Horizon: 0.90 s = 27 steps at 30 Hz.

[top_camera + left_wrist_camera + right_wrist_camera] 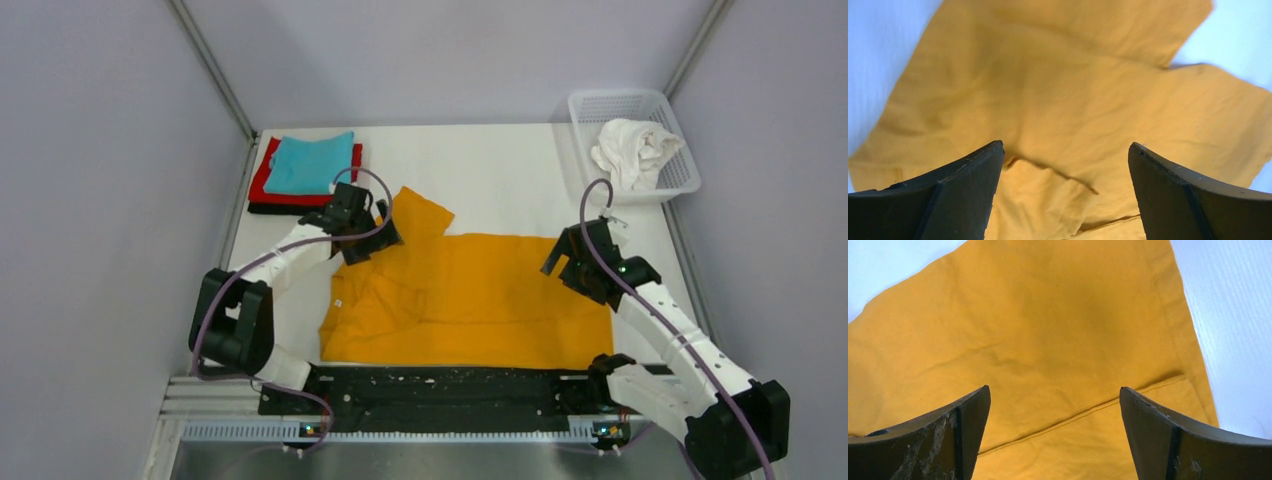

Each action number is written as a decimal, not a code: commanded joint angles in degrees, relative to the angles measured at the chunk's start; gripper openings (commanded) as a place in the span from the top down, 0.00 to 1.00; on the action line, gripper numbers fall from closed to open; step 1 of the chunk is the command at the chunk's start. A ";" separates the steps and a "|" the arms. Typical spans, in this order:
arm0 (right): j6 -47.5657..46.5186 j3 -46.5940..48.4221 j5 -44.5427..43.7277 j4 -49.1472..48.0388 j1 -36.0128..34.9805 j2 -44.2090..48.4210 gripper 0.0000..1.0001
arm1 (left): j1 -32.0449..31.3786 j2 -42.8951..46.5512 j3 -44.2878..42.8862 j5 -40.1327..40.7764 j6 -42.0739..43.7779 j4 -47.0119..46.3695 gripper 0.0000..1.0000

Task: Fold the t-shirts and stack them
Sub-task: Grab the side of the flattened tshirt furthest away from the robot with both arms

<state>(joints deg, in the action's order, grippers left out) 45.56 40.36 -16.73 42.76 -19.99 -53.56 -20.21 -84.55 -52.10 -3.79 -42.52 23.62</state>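
Observation:
The orange t-shirt (470, 300) lies spread on the white table, one sleeve sticking out at the back left. It fills the left wrist view (1073, 100) and the right wrist view (1038, 340). My left gripper (372, 240) is open and empty just above the shirt's back left part, by the sleeve. My right gripper (572, 262) is open and empty above the shirt's back right corner and hem. A stack of folded shirts sits at the back left: teal (310, 163) on top, red (266, 178) under it, black (275, 208) at the bottom. A crumpled white shirt (632, 150) lies in the basket.
The white mesh basket (628, 103) stands at the back right corner. Grey walls close in the table on three sides. A black rail (440, 395) runs along the near edge between the arm bases.

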 commanded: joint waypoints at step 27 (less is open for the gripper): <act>-12.49 4.39 1.71 -10.59 8.50 -15.09 0.01 | 0.50 -56.33 -76.79 9.16 26.63 18.53 0.16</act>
<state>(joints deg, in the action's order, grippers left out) 34.02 44.99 -16.49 33.91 -11.81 -68.07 -19.86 -139.68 -125.91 4.43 -16.53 41.39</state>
